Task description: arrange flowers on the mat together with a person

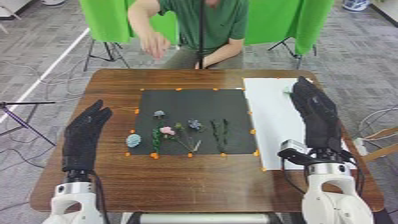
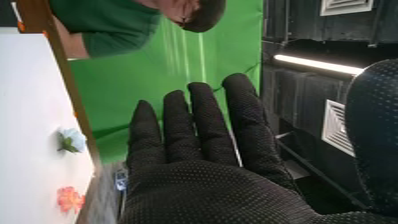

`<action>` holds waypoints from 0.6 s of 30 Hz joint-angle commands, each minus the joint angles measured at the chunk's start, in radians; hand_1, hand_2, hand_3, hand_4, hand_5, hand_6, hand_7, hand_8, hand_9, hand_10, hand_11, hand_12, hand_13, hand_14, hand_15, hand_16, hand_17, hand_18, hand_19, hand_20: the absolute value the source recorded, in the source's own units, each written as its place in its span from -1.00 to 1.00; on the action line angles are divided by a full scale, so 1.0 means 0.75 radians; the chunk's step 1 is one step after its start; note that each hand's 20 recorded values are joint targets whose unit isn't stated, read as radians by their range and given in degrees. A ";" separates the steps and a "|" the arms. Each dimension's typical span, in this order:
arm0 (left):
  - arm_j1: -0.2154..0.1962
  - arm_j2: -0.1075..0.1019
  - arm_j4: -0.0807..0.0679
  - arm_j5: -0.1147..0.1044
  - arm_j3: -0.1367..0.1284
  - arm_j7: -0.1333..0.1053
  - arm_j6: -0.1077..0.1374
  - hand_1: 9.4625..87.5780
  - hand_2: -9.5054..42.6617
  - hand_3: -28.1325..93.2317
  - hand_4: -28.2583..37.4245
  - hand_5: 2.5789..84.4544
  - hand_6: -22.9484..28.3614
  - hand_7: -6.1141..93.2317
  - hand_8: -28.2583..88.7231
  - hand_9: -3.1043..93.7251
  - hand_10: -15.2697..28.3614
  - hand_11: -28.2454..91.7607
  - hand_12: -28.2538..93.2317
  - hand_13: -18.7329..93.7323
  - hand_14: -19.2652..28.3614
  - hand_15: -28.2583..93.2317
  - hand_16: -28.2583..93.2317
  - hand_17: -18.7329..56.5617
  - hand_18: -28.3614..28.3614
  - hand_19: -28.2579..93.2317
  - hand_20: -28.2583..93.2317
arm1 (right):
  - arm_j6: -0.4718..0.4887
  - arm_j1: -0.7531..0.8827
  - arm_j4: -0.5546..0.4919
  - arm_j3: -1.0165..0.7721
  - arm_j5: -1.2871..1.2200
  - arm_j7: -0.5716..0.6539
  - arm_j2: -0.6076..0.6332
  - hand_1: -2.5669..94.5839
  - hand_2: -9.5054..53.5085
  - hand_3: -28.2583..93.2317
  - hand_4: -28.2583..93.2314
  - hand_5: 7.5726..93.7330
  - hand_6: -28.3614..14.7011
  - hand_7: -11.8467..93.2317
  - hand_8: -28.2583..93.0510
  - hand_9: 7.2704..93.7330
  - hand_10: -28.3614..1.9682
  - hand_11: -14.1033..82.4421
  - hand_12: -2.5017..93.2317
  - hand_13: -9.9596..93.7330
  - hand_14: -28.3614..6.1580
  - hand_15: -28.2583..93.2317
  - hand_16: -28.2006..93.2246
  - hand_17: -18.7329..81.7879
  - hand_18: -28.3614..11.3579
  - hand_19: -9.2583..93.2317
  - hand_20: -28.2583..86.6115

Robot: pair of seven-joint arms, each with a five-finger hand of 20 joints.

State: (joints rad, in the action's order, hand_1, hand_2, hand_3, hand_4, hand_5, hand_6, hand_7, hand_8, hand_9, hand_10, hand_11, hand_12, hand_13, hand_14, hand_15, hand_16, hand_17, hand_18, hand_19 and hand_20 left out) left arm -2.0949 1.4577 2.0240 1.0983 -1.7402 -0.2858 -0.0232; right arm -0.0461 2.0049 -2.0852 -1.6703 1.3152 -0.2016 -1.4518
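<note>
Dark grey, the mat (image 1: pixel 231 102) lies mid-frame in the head view, a pink flower (image 1: pixel 167 130) and green sprigs (image 1: pixel 225 134) on its lower half. The white sheet (image 1: pixel 266 110) at right bears a light-blue flower (image 2: pixel 73 140) and a coral flower (image 2: pixel 70 199). Right hand (image 1: pixel 318 112), frame right, and left hand (image 1: pixel 83 132), frame left: both empty, fingers straight.

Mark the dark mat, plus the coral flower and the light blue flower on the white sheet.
Dark mat (image 1: pixel 188 101), head view, bare far part.
Coral flower (image 2: pixel 70 199), right wrist view, petals.
Light blue flower (image 2: pixel 75 140), right wrist view, petals.
</note>
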 commanded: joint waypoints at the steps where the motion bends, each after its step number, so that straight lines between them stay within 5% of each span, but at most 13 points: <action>1: -0.002 0.005 -0.011 0.008 -0.006 0.005 -0.017 -0.44 -0.92 0.52 -0.65 0.06 0.04 -0.68 -0.61 0.00 0.28 -0.26 -0.29 -0.04 0.42 -0.37 -0.54 -0.24 0.32 -0.49 -0.24 | -0.067 -0.033 0.021 0.015 0.092 -0.026 0.065 -0.58 -0.89 0.76 -0.84 -0.24 0.17 -0.55 -0.69 -0.30 -0.03 -0.63 -0.74 -0.30 0.16 -0.40 -0.42 -0.32 0.05 -0.81 -0.13; 8: -0.002 -0.003 -0.009 0.006 -0.008 0.003 -0.010 -0.44 -0.92 0.52 -0.65 0.06 0.04 -0.69 -0.61 0.00 0.28 -0.26 -0.29 -0.04 0.42 -0.37 -0.54 -0.24 0.32 -0.49 -0.24 | -0.306 -0.327 0.211 0.033 0.813 -0.003 0.337 -0.44 -0.99 0.73 -0.91 -0.19 0.25 -0.46 -0.73 -0.19 0.01 -0.59 -0.67 -0.17 0.15 -0.33 -0.40 -0.20 -0.03 -0.76 -0.03; 16: -0.004 0.001 -0.004 0.011 -0.001 -0.004 0.001 -0.44 -0.91 0.52 -0.65 0.06 0.04 -0.68 -0.61 0.00 0.27 -0.26 -0.29 -0.04 0.42 -0.37 -0.54 -0.24 0.32 -0.49 -0.24 | -0.125 -0.713 0.521 0.110 1.427 0.194 0.568 -0.53 -1.00 0.64 -1.00 -0.16 0.19 -0.48 -0.71 -0.14 -0.10 -0.52 -0.57 0.02 -0.01 -0.28 -0.28 -0.12 -0.16 -0.51 0.07; 18: -0.007 -0.002 -0.001 0.008 0.001 -0.001 0.010 -0.44 -0.91 0.52 -0.65 0.06 0.04 -0.68 -0.60 0.00 0.27 -0.26 -0.29 -0.04 0.42 -0.37 -0.54 -0.24 0.32 -0.49 -0.24 | 0.010 -0.788 0.596 0.117 1.536 0.191 0.577 -0.52 -1.00 0.65 -1.00 -0.11 0.19 -0.47 -0.71 -0.09 -0.10 -0.49 -0.56 0.09 -0.01 -0.27 -0.26 -0.10 -0.18 -0.48 0.08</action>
State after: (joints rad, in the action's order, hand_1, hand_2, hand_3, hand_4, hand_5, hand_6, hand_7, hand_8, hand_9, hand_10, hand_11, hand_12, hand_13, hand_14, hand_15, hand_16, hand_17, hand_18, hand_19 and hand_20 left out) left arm -2.0915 1.4549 2.0231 1.1001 -1.7415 -0.2879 -0.0237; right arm -0.2388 1.6737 -1.7634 -1.6043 1.9903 -0.0994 -1.1290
